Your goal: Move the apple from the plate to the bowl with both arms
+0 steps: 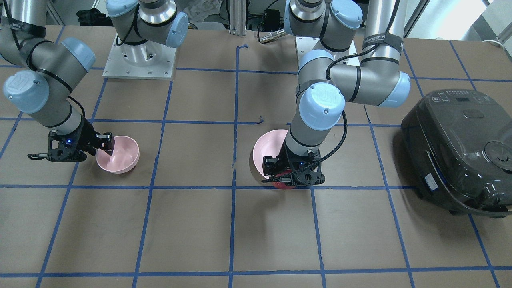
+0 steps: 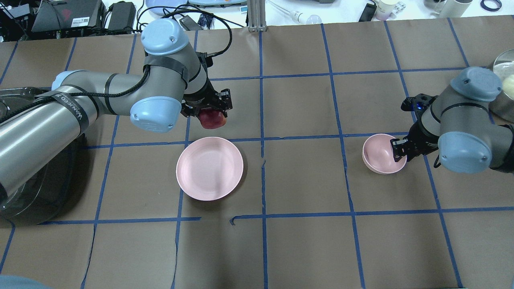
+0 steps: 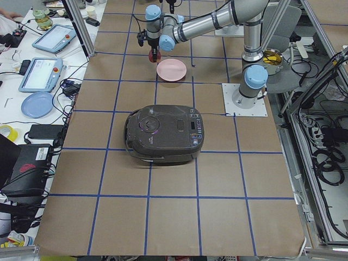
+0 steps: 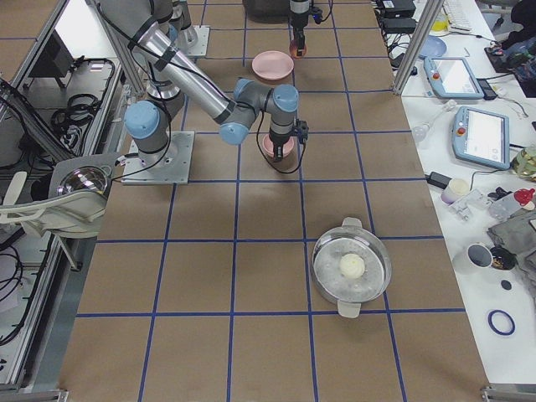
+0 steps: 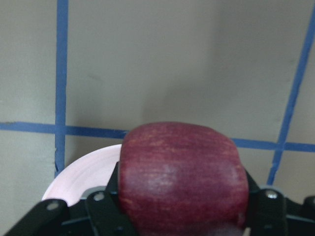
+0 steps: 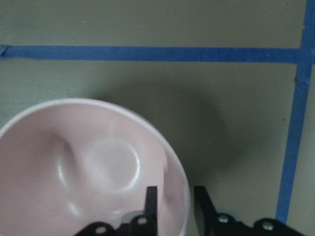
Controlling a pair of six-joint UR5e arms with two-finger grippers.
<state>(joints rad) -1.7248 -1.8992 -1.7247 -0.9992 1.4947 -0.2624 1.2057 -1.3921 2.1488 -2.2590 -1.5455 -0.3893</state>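
My left gripper [image 2: 212, 114] is shut on the dark red apple [image 2: 213, 119] and holds it above the table just past the far rim of the plate [image 2: 209, 168], which is bare. The left wrist view shows the apple [image 5: 182, 172] between the fingers with the plate's rim [image 5: 83, 172] below. From the front, the apple [image 1: 282, 185] peeks out under the gripper [image 1: 286, 180]. My right gripper [image 2: 398, 151] is closing on the rim of the small pink bowl [image 2: 381, 154], one finger [image 6: 151, 201] inside and one outside. The bowl [image 6: 88, 162] is empty.
A dark rice cooker [image 1: 456, 152] stands on the table beyond my left arm. A steel pot [image 4: 352, 268] with a pale round item inside sits at the table's end on my right side. Blue tape lines grid the brown table.
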